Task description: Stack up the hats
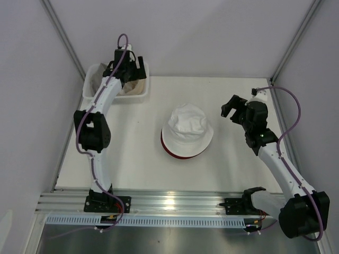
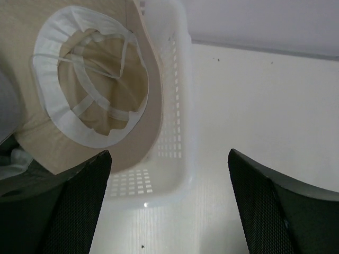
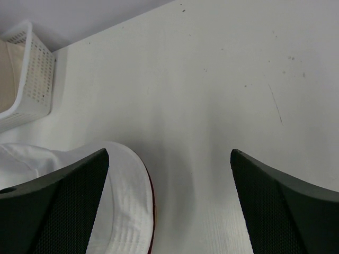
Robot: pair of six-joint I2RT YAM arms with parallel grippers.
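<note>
My left gripper [image 2: 168, 159] gapes empty above the beige fabric bucket hat [image 2: 95, 90] in the white mesh basket [image 2: 177, 106] at eleven o'clock. My right gripper [image 3: 169, 156], equally wide and empty, hangs three o'clock of the white fabric hat [image 1: 186, 127] atop the dark red hat [image 1: 168, 150].

**Three viewpoints over one worktop**

The top camera sits high at the near edge. It looks down and forward from far enough to take in the whole worktop [image 1: 132, 159]. The left wrist camera looks past the left gripper [image 2: 169, 156], close above a corner of the basket [image 2: 177, 132] and the surface beside it. The right wrist camera looks obliquely across the worktop past the right gripper [image 3: 169, 153]. It has the same basket at its upper left and the white hat [image 3: 124, 211] at its lower left. The top view shows both of these as well.
</note>
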